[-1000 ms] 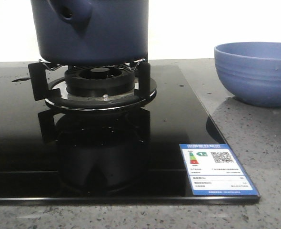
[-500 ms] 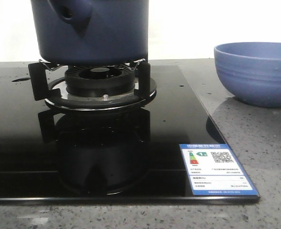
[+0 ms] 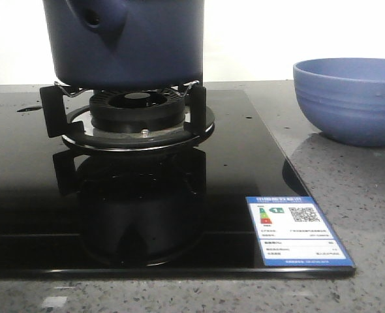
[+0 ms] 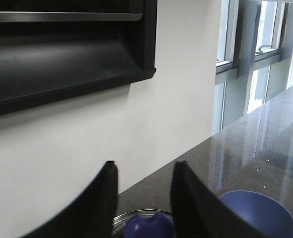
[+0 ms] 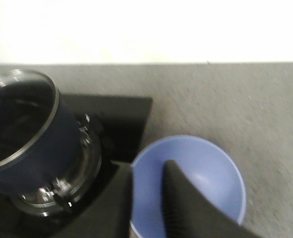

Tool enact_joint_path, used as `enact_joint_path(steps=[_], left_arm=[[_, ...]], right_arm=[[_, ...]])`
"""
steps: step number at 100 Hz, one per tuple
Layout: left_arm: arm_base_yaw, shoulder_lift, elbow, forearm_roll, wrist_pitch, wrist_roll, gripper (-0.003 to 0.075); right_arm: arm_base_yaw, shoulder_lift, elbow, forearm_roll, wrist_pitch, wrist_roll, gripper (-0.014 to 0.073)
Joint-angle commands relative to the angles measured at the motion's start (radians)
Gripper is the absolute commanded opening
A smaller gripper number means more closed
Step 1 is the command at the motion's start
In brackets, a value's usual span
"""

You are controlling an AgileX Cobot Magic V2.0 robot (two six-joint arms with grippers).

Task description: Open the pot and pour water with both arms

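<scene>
- Front view: the pot (image 3: 130, 42) sits on the burner stand (image 3: 134, 114) at 12 o'clock, with the bowl (image 3: 349, 98) at 3 o'clock; no gripper shows here.
- Left wrist view: the left gripper (image 4: 142, 198) is half-open and empty above the lid knob (image 4: 149, 227); a descent off centre could push the lid (image 4: 136, 218) aside.
- Right wrist view: the right gripper (image 5: 147, 198) is narrow and empty over the bowl; it could knock the bowl.

blue label (image 3: 299, 231) on hob, text unreadable

The pot (image 3: 130, 45) is cut off by the front view's top edge, hiding its rim and lid. In the left wrist view only a sliver of the lid (image 4: 147, 224) shows at the edge. The right wrist view is blurred.
</scene>
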Motion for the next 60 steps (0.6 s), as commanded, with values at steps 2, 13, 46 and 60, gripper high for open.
enact_joint_path(steps=[2,13,46,60], left_arm=[[0.010,-0.035,-0.032,-0.045,-0.006,-0.028,-0.0018],[0.010,-0.048,-0.032,-0.021,-0.027,-0.036,-0.0020],[-0.014,-0.093,0.069,0.105,-0.460,-0.175,-0.0020],[-0.021,-0.111,0.113,0.157,-0.549,-0.180,-0.0020]], right_arm=[[-0.003,-0.043,0.036,0.094,-0.183,-0.063,-0.0066],[-0.003,-0.095,0.137,0.100,-0.312,-0.073,-0.0062],[-0.003,-0.285,0.389,0.101,-0.512,-0.153,-0.0062],[-0.003,-0.312,0.411,0.099,-0.510,-0.197,-0.0062]])
